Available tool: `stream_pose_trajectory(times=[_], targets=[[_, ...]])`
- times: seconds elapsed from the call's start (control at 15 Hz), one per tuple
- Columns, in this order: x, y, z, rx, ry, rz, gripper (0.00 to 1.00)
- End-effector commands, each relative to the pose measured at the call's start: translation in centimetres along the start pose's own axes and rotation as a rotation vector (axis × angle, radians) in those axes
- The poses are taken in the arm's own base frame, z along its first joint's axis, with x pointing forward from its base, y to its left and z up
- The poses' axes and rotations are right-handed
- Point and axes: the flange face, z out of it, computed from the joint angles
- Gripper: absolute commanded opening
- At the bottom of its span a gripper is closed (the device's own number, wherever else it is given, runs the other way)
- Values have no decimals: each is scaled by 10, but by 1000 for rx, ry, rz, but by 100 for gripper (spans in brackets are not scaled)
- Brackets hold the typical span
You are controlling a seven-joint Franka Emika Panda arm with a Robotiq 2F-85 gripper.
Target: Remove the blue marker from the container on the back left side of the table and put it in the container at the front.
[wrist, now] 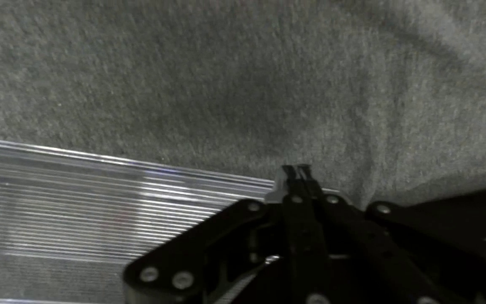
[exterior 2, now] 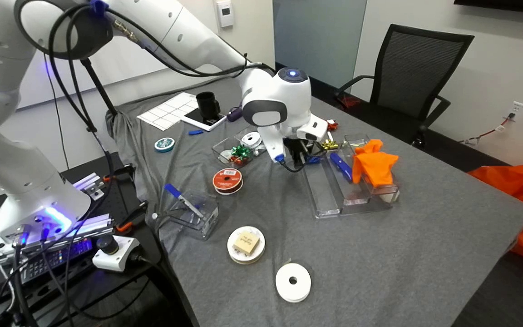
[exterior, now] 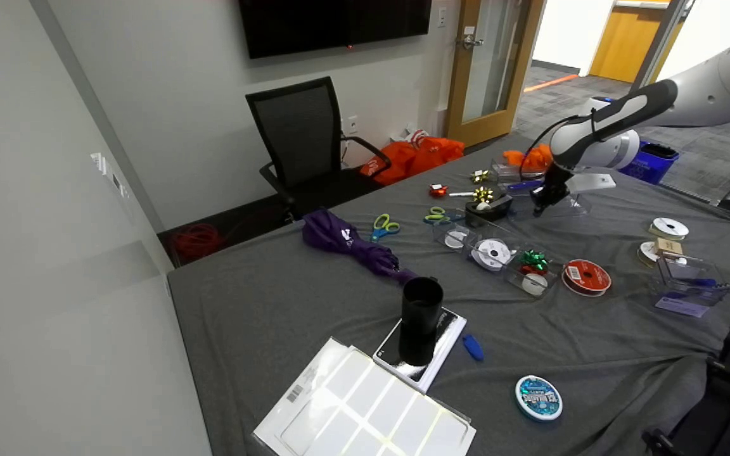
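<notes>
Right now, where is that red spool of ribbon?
In an exterior view, the red ribbon spool lies on the table, right of the picture's centre, just right of the transparent tray holding the green bow.

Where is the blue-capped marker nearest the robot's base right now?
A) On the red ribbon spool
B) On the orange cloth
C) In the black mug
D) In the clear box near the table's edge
D: in an exterior view the blue-capped marker slants in the clear box, its capped end poking out.

Bright exterior views, glare on the white sheet [exterior: 377, 405] — wrist view dim and soft, reflections streaking the clear container [wrist: 78, 211]
</notes>
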Motion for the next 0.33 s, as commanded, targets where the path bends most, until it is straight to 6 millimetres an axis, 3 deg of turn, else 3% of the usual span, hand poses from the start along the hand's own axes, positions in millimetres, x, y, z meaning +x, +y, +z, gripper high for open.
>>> stream_pose_trajectory(times=[0.0, 0.27], targets=[[-19, 0, -35, -4, -13, -52, 0], [-32, 3, -64, 4, -9, -100, 0]])
